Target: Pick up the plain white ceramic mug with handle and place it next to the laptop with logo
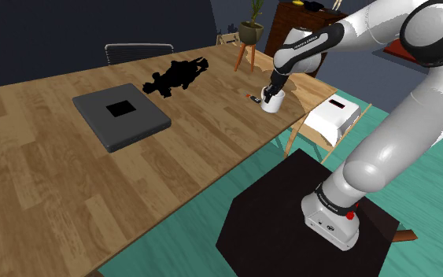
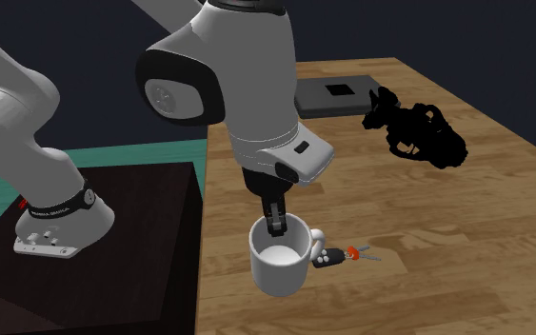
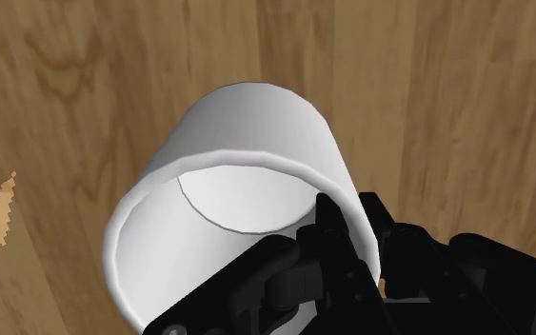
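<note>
The end effector (image 2: pixel 275 224) hangs straight down over the white mug (image 2: pixel 280 262), its jaws drawn narrow on the mug's wall. One finger (image 2: pixel 276 221) dips inside the rim; the wrist view shows the black fingers straddling that wall. The mug stands upright directly beneath the end effector, near the edge of the wooden bench (image 1: pixel 46 181) on the stand's side. Whether its base touches the wood or is just clear of it, I cannot tell.

A small key fob with an orange tag (image 2: pixel 342 255) lies just beside the mug, on the side where the handle bulges out. The closed dark grey laptop (image 1: pixel 121 118), with a black square logo on its lid, lies flat well apart from the end effector, toward the shoulder view's left. A jagged black shape (image 1: pixel 172 75) sits on the bench beyond the laptop, also well apart from the end effector. The dark stand (image 1: pixel 290 236) is off the bench, below the arm.
</note>
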Controlling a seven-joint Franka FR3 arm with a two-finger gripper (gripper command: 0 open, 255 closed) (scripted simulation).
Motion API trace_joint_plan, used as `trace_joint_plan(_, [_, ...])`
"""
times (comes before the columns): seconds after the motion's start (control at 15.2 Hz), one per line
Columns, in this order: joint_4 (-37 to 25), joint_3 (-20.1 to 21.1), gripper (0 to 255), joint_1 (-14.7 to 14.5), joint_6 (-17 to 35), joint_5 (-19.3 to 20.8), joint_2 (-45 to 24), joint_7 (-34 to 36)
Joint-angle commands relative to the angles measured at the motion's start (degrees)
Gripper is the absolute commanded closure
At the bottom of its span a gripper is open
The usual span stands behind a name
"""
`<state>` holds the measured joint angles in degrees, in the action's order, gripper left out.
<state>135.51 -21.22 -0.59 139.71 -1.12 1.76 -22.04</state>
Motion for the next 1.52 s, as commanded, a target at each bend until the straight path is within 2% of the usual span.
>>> trace_joint_plan(0.0, [0.0, 0.0, 255, 0.0, 0.0, 0.0, 0.0, 0.0])
trace_joint_plan(0.26, [0.0, 0.0, 255, 0.0, 0.0, 0.0, 0.0, 0.0])
trace_joint_plan(1.45, [-7.0, 0.8, 255, 0.2, -14.2, 3.6, 7.7, 2.9])
